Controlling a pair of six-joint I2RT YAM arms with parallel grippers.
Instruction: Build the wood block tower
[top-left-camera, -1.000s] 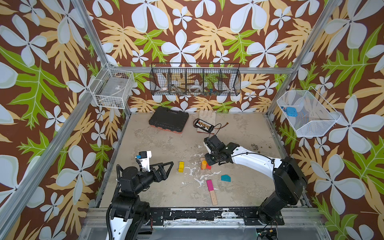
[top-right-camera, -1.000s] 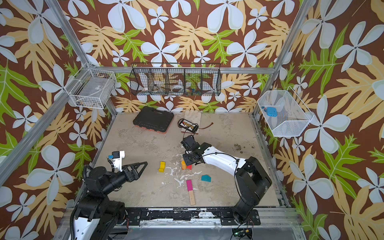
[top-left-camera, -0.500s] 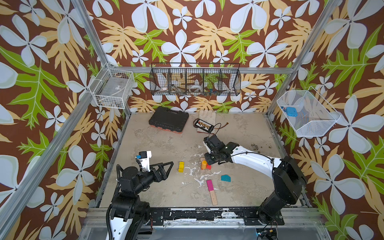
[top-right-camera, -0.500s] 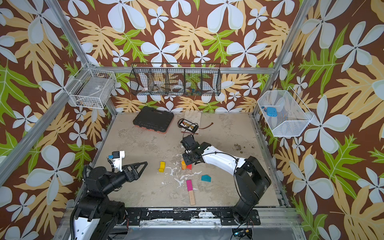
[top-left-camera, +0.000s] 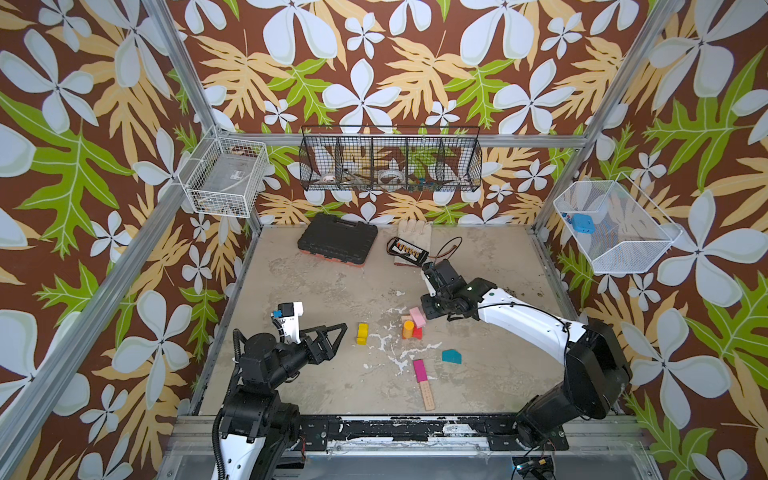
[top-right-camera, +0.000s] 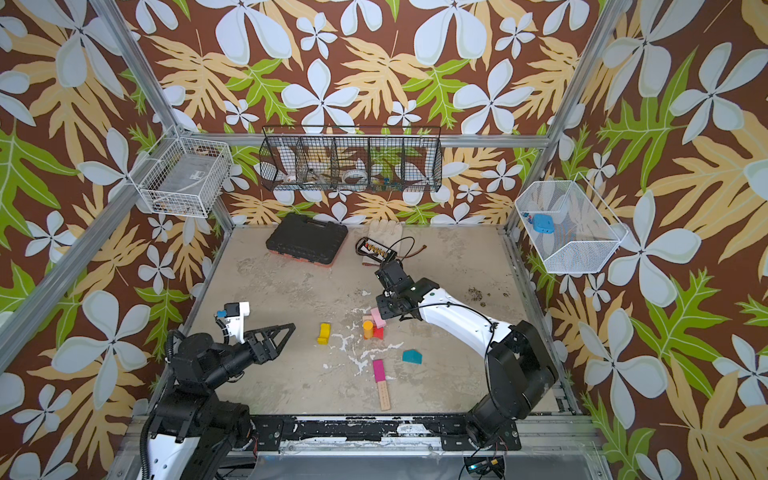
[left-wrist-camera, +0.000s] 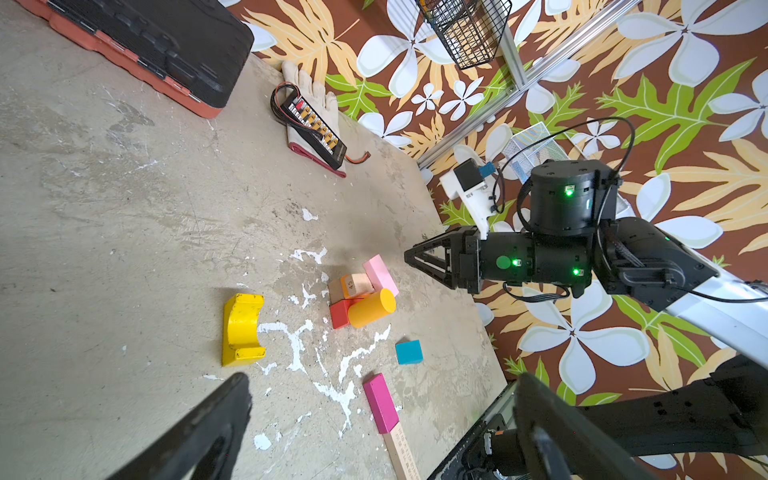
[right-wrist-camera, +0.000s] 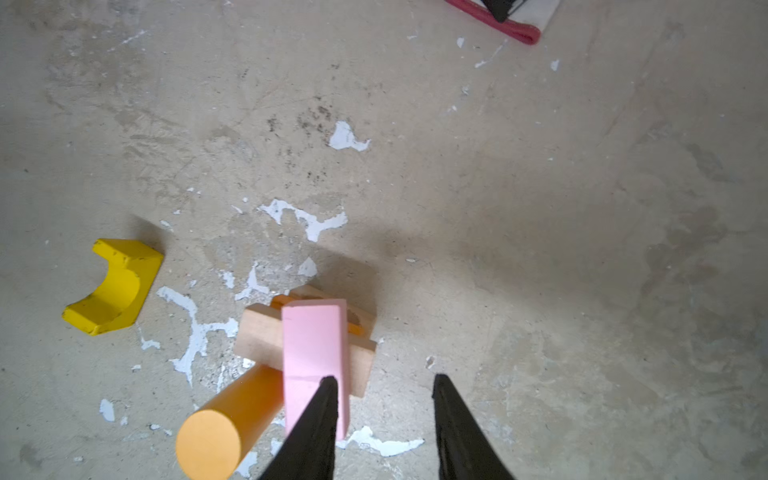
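The right tool (right-wrist-camera: 385, 377) is spread, nothing between; pink block (right-wrist-camera: 313, 345) just beside it, outside jaws, on low tower (top-left-camera: 409, 328). Prob. light, stiff, smooth: pinch flat long sides at mid-length; left tool (top-left-camera: 336, 332) spread also.

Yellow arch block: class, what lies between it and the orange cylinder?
Nothing but bare tabletop with white flecks separates the yellow arch block from the orange cylinder; the left wrist view shows it best, both top views agree.
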